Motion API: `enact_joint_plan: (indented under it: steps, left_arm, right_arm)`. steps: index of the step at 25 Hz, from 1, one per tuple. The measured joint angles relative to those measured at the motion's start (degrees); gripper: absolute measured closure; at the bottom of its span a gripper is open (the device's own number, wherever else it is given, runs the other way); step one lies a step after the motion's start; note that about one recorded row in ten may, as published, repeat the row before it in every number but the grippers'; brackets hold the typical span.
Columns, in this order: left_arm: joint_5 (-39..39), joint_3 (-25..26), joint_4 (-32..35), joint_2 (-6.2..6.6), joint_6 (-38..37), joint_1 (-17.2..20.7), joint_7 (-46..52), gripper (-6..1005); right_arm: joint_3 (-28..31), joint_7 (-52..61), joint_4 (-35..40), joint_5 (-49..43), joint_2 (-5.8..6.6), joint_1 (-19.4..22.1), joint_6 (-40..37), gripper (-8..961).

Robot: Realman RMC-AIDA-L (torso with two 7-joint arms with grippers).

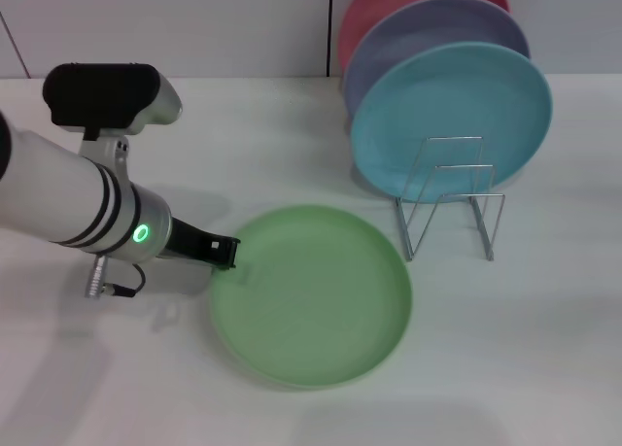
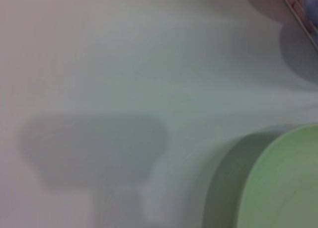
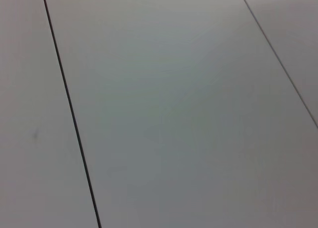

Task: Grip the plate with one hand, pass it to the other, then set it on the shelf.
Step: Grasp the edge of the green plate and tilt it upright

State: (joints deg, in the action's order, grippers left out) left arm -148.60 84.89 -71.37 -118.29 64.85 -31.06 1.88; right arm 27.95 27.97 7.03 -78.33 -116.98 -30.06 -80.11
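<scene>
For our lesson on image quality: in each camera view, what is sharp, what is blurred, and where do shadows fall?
Head view: sharp; the left end effector at the light-green plate rim, soft shadows on the table beside the wire rack. Left wrist view: blurred throughout; plate edge with a broad grey shadow beside it. Right wrist view: evenly lit pale panels with dark seams, no distinct shadows.

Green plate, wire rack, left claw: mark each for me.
Green plate [image 1: 316,300]: head view, centre of its flat face.
Wire rack [image 1: 452,198]: head view, front loop wires.
Left claw [image 1: 225,253]: head view, tip at plate's rim.
</scene>
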Motion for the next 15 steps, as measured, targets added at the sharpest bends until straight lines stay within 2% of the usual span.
enact_joint_plan:
  steps: [6,7,15]
  left_arm:
    - [0.68,2.18,-4.22,-0.04,-1.79,4.50,-2.60,964]
    - [1.25,2.43,-5.49,-0.05,-2.86,6.14,-3.35,964]
    - [4.04,3.78,-7.42,0.13,-7.18,10.63,-7.15,964]
  right_arm:
    - [0.00,-0.02,0.00,0.00,0.05,-0.18,0.36,378]
    - [0.00,-0.03,0.00,0.00,0.06,-0.27,0.38,378]
    - [0.00,-0.02,0.00,0.00,0.21,-0.71,0.40,379]
